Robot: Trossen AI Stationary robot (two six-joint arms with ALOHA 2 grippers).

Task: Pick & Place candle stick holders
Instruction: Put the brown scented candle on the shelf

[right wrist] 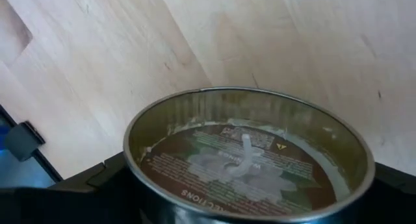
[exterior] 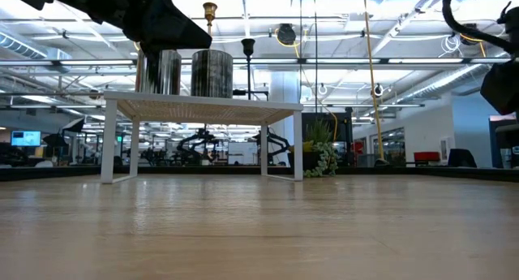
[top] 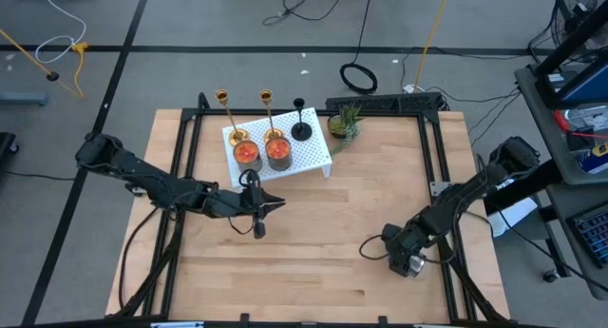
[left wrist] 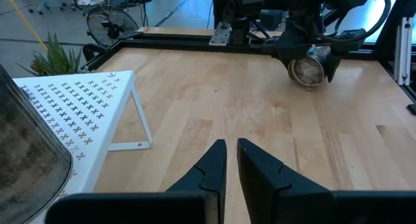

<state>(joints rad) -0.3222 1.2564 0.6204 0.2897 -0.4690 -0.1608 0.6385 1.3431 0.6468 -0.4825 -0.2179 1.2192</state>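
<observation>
1. Holders stand in a row in the upper middle of the high view, along the far edge of the table (top: 380, 223): two gold candle stick holders (top: 223, 105) (top: 267, 102) and, to their right, a shorter black candle stick holder (top: 300, 124). All three are upright on a white perforated stand (top: 309, 152).
2. Two metal tins with orange contents (top: 246, 152) (top: 277, 150) sit on the stand, in front of the gold holders.
3. A small green plant (top: 344, 124) stands just right of the black holder.
4. The left gripper (top: 275, 205) is at centre-left of the high view, just below the stand and close to its near edge. In the left wrist view its fingers (left wrist: 211, 169) are nearly together, with only a narrow gap and nothing between them.
5. The right gripper (top: 404, 261) is at lower right of the high view, well apart from the holders. It is clamped on a shiny open tin (right wrist: 250, 152), whose round rim fills the right wrist view.
</observation>
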